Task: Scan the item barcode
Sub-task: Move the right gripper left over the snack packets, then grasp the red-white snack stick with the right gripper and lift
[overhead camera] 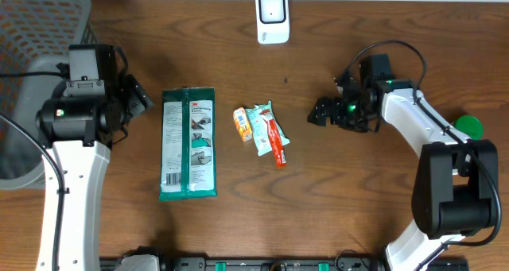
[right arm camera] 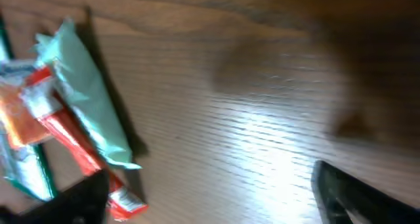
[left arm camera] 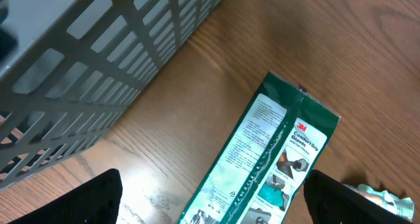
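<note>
From overhead, the white scanner [overhead camera: 272, 17] stands at the middle of the bench's [overhead camera: 358, 215] far edge. The green glove pack [overhead camera: 188, 144] lies flat left of centre. Just right of it sit three small packets, orange [overhead camera: 242, 123], teal [overhead camera: 260, 128] and red [overhead camera: 276, 141], overlapping. A grey mesh basket [overhead camera: 40, 32] fills the far left corner, and a green round object [overhead camera: 469, 126] sits near the right edge. The left claw [overhead camera: 139, 96] hangs between basket and glove pack. The right claw [overhead camera: 322, 112] is right of the packets, apart from them.

In the left wrist view, the left claw's fingers [left arm camera: 92, 201] are spread wide and hold nothing, with the glove pack below and the basket close behind.

The right wrist view is blurred. The right claw's fingers [right arm camera: 354, 191] stand apart and empty over bare wood, the packets to one side.
</note>
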`<state>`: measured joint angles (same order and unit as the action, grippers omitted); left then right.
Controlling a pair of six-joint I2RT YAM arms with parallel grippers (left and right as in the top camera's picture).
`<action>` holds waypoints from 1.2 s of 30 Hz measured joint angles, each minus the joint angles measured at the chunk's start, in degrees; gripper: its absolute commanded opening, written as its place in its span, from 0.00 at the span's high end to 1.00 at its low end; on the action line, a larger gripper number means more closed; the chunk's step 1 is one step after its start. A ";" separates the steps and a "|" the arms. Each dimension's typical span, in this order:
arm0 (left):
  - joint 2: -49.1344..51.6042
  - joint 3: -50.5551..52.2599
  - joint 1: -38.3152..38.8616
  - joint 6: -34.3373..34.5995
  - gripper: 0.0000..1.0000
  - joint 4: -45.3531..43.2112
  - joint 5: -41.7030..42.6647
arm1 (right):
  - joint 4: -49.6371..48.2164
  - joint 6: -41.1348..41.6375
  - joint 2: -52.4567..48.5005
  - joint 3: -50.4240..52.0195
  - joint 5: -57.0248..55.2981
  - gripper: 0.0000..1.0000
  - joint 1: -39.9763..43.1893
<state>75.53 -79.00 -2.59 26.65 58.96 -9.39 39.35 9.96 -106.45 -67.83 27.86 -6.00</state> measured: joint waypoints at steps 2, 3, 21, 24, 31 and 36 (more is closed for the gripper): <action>0.00 0.00 0.00 0.00 0.11 0.00 0.00 | -0.55 0.57 0.00 0.00 1.03 0.66 -0.46; 0.00 0.00 0.00 0.00 0.11 0.00 0.00 | -0.87 0.94 0.00 0.00 1.38 0.76 -0.79; 0.00 0.00 0.00 0.00 0.11 0.00 0.00 | 6.23 9.60 -0.04 -16.39 -19.61 0.46 -21.62; 0.00 0.00 0.00 0.02 0.11 0.00 0.00 | 5.44 10.71 -0.44 -16.39 -25.68 0.49 -25.46; 0.00 0.00 0.00 0.00 0.11 0.00 0.00 | 2.47 11.91 -5.92 -16.39 -36.04 0.53 -31.65; 0.00 0.00 0.00 0.00 0.11 0.00 0.00 | 1.14 12.68 -9.31 -16.37 -38.49 0.62 -32.76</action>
<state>75.53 -79.00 -2.59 26.65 58.96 -9.39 40.49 22.63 -115.77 -84.20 -10.63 -38.76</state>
